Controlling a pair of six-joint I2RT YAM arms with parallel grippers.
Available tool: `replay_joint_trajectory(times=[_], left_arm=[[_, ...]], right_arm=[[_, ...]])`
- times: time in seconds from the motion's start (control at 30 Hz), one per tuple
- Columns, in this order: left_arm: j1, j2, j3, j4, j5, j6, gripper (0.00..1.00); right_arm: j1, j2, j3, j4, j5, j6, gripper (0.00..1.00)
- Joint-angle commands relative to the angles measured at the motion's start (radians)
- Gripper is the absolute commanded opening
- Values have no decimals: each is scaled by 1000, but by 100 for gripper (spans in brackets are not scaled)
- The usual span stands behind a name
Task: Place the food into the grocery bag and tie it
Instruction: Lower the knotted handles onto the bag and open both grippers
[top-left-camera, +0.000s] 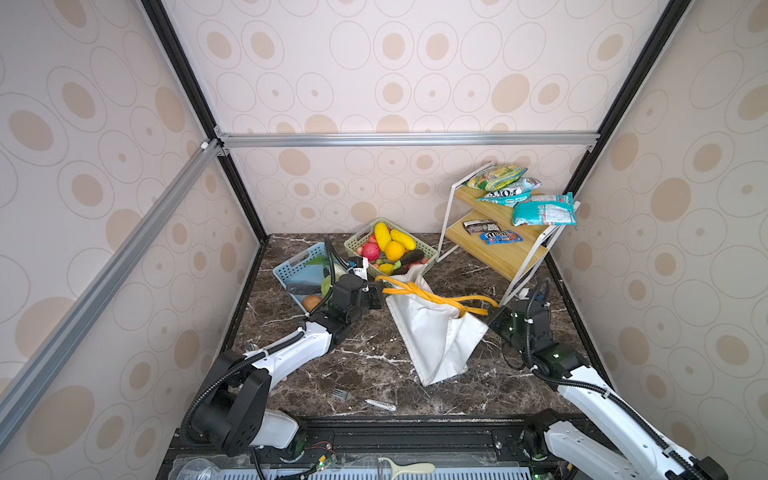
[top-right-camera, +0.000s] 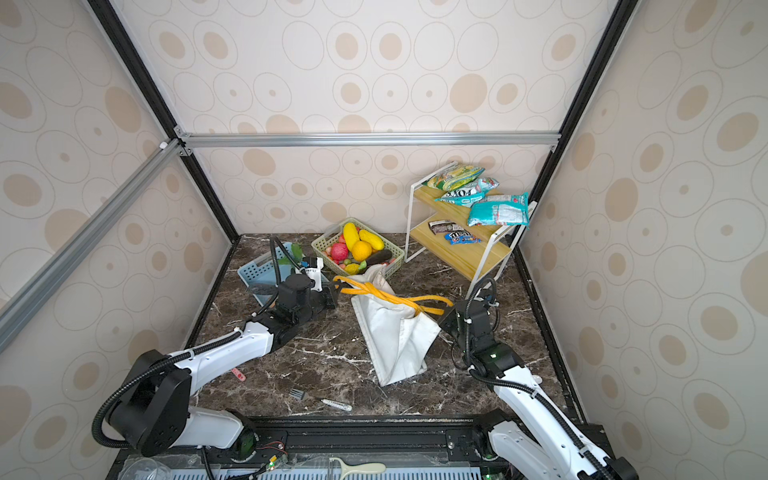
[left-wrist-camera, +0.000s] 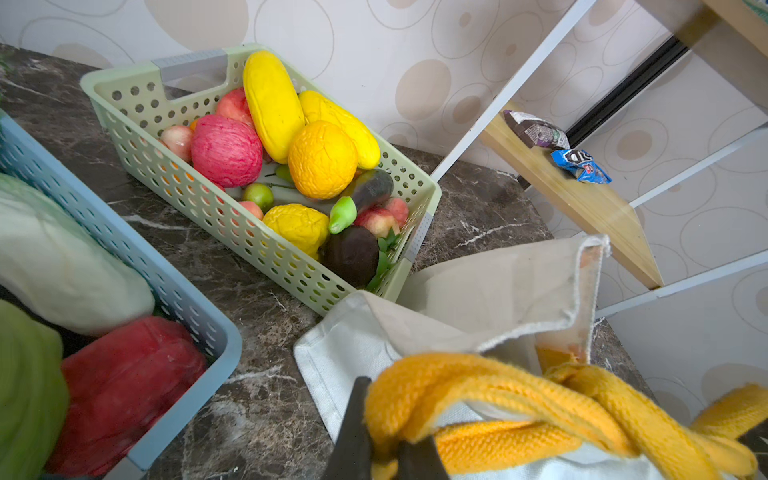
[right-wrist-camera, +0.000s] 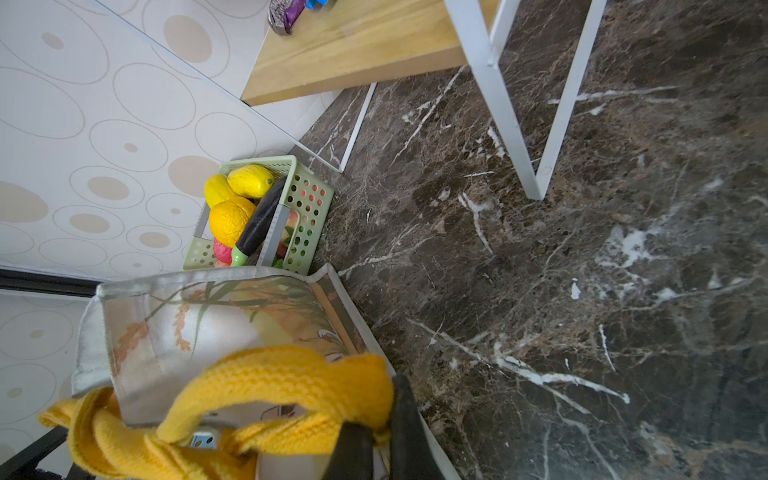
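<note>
Clenching yellow handles (top-left-camera: 419, 296) of grocery bag (top-left-camera: 436, 340): L pincer (left-wrist-camera: 384, 449), R pincer (right-wrist-camera: 380, 436). Blue basket (left-wrist-camera: 199, 316): cabbage (left-wrist-camera: 62, 266), pepper (left-wrist-camera: 124, 382). Green basket (left-wrist-camera: 232, 224): fruit (left-wrist-camera: 322, 160).

The grocery bag (top-left-camera: 432, 345) is white, its handles (top-left-camera: 415, 294) yellow-orange, the tabletop (top-left-camera: 365, 365) brown, white-veined.

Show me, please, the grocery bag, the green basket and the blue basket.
grocery bag (top-left-camera: 432, 336), a top view, canvas side
green basket (left-wrist-camera: 216, 216), left wrist view, perforated wall
blue basket (top-left-camera: 297, 266), a top view, lattice wall
</note>
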Motion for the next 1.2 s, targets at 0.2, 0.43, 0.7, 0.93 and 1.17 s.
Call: replay_joint_trajectory(times=[0.2,0.43,0.7,0.93,1.17], left_arm=[[72,82,23,-81,-185,-35,0],[7,89,91,-84,-99,12,0],[2,14,142,-140,-17,32,14],[11,-33,179,-199,78,10,53],[71,-95,193,-209,153,-51,67]], right_arm=[[-128,23,-26,-195,159,-96,0],[-128,34,78,-203,26,-218,1],[-128,-7,159,-256,-80,-333,18],[-128,-13,235,-352,-130,-400,42],[-131,3,354,-492,-157,-459,58]])
